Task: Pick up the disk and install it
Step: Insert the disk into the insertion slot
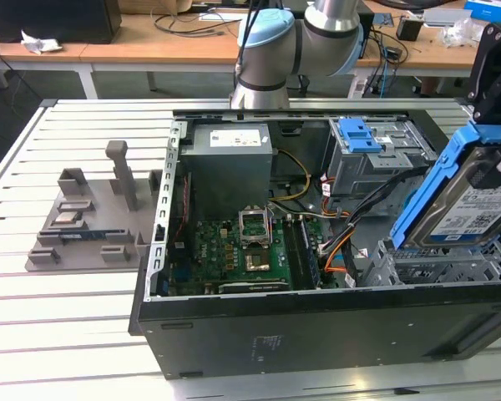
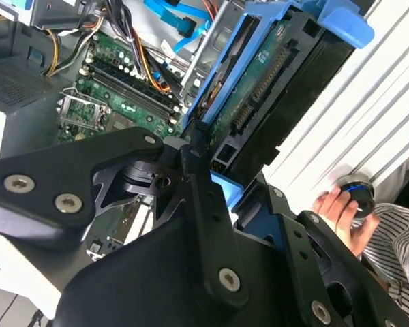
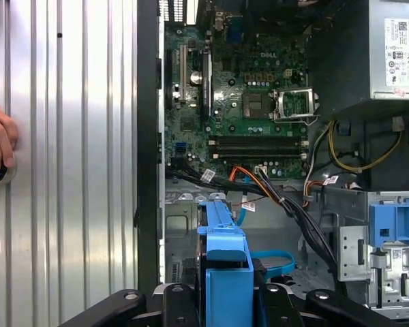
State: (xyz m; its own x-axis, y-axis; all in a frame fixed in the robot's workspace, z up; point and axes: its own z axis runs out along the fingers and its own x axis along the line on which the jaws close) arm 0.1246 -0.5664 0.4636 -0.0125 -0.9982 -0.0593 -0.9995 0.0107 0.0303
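Note:
The disk (image 1: 476, 209), a silver drive with a white-and-blue label in a blue carrier frame, hangs tilted at the exterior view's right, over the grey drive bay (image 1: 438, 269) at the case's front corner. My black gripper (image 1: 494, 167) comes down from above and is shut on the disk's upper end. The second wrist view has the disk (image 2: 259, 88) seen from its underside, its green board and connector showing, clamped in my gripper (image 2: 215, 174). In the first wrist view the carrier's blue edge (image 3: 225, 252) stands between the fingers (image 3: 174, 303), above the case floor.
The open computer case (image 1: 317, 326) holds a motherboard (image 1: 250, 251), a grey power supply (image 1: 230, 163), loose cables (image 1: 351, 242) and a grey cage topped by a blue bracket (image 1: 359, 134). A grey fixture (image 1: 92, 217) lies on the slatted table. A person's hand (image 2: 337, 204) rests beside the case.

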